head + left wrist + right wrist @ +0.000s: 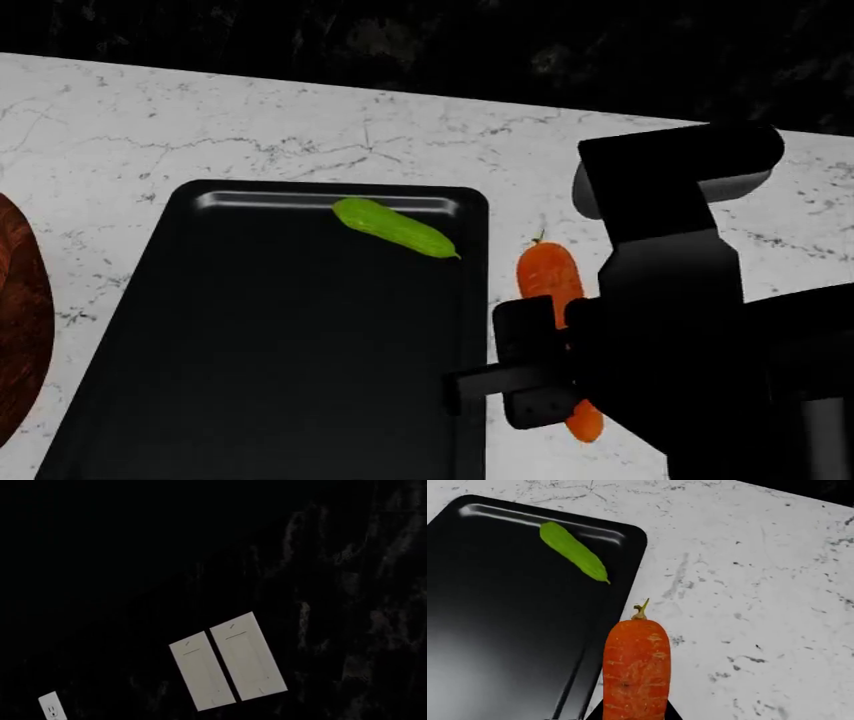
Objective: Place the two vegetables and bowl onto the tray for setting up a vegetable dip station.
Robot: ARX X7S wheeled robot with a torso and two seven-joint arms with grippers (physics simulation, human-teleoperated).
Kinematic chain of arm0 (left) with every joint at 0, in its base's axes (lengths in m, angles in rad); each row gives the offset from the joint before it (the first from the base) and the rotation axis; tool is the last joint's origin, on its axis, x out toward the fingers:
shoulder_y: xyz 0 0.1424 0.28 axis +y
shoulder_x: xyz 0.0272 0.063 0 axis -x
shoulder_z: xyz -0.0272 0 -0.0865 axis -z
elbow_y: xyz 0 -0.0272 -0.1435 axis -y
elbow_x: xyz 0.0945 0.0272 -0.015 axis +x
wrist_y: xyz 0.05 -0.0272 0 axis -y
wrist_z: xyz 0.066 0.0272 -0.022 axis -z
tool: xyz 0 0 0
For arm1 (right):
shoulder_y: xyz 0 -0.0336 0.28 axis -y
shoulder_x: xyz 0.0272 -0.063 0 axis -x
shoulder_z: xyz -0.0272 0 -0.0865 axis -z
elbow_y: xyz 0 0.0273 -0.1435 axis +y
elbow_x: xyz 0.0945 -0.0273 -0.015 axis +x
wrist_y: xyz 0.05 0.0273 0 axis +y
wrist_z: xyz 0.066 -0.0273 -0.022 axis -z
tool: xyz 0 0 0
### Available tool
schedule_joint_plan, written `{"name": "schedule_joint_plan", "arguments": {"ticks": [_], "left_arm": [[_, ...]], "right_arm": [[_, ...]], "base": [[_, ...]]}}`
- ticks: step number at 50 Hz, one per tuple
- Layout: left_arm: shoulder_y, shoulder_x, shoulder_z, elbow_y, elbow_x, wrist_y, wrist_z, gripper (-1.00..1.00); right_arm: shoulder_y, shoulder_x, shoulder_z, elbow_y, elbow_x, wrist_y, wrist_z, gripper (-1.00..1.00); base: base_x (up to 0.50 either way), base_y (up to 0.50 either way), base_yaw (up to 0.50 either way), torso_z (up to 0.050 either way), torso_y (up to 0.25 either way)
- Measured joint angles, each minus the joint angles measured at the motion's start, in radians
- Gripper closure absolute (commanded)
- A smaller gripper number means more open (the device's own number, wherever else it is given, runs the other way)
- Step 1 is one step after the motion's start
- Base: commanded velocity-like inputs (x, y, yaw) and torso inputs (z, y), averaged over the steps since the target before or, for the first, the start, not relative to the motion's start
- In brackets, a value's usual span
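One gripper matters at this moment: the right gripper, which sits over the carrot on the marble counter just beside the tray. Its dark fingers bracket the middle of the carrot in the head view, and in the right wrist view the carrot runs straight out from between the jaw bases, but whether the pads are pressing on it or merely flanking it I cannot tell. From the gripper, the carrot's long axis points toward 12 o'clock, with the green stem at the far end. That axis runs roughly parallel to the tray's long right rim, which lies at about 9 o'clock from the carrot, near but apart from it. So the coming move is, by my judgement, a lift and a short carry toward 9 o'clock over the low rim. The cucumber already lies on the tray near its shiny far edge, at roughly 11 o'clock from the gripper, slanted. The bowl shows only as a brown arc at the head view's left edge, off the tray. The left gripper is out of sight; its wrist camera sees only a dark wall with switch plates. The right arm is plainly the nearer one.
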Motion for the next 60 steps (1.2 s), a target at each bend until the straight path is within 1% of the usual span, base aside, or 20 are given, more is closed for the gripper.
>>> {"name": "schedule_joint_plan", "arguments": {"ticks": [11, 21, 29, 42, 60], "left_arm": [[-0.002, -0.001, -0.007, 0.002, -0.005, -0.004, -0.003, -1.0], [0.0, -0.005, -0.014, 0.006, -0.009, -0.009, -0.007, -1.0], [0.001, -0.01, -0.021, 0.02, -0.014, -0.022, -0.011, -1.0], [-0.001, -0.016, -0.026, 0.036, -0.023, -0.04, -0.014, -1.0], [0.003, -0.026, -0.029, 0.042, -0.03, -0.042, -0.014, -1.0]], "right_arm": [[0.061, -0.101, -0.042, 0.052, 0.033, -0.043, 0.055, 1.0], [0.149, -0.189, -0.124, 0.111, 0.077, -0.048, 0.158, 1.0], [0.191, -0.253, -0.176, 0.152, 0.066, -0.047, 0.196, 1.0], [0.198, -0.316, -0.231, 0.178, 0.03, -0.051, 0.21, 1.0], [0.163, -0.356, -0.263, 0.209, -0.039, -0.06, 0.152, 1.0]], "base": [[0.0, 0.0, 0.0, 0.0, 0.0], [0.0, 0.0, 0.0, 0.0, 0.0], [0.0, 0.0, 0.0, 0.0, 0.0], [0.0, 0.0, 0.0, 0.0, 0.0], [0.0, 0.0, 0.0, 0.0, 0.0]]}}
